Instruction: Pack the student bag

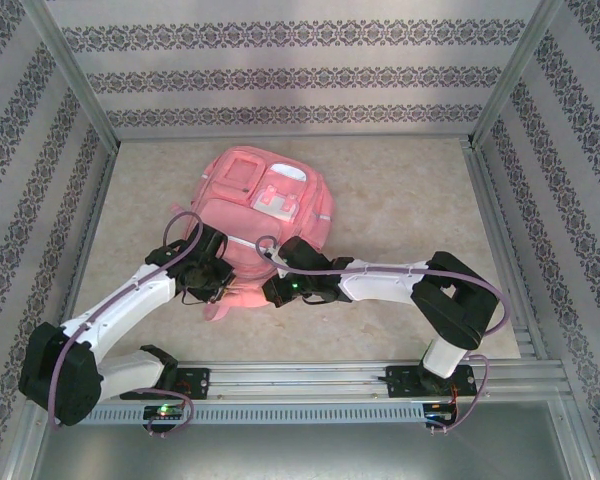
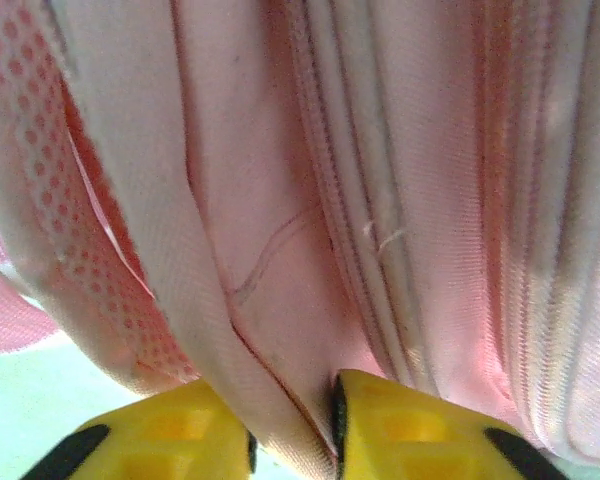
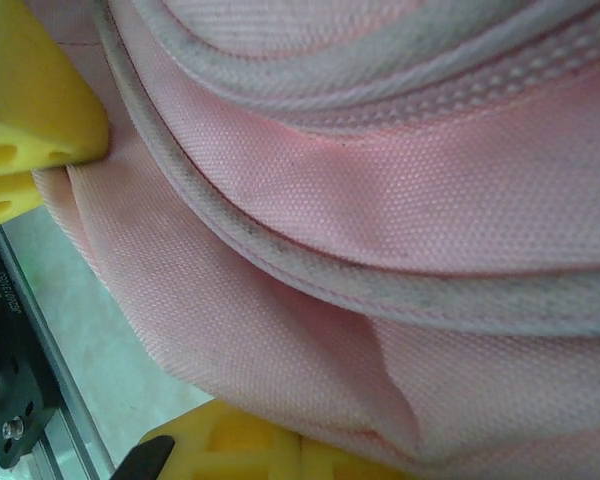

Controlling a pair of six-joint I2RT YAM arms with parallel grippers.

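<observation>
The left gripper [image 2: 292, 428] is closed on a fold of pink fabric at the 7 o'clock edge of the student bag [image 1: 270, 210]. The bag is laid flat on the desk [image 1: 410, 210], just toward 11 o'clock from its centre. The right gripper [image 3: 145, 290] is clamped on fabric at the bag's 6 o'clock edge.

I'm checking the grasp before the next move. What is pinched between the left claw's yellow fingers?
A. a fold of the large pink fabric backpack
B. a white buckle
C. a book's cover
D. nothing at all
A: in the left wrist view, a fold of the large pink fabric backpack runs down into the narrow gap of the left claw.
</observation>
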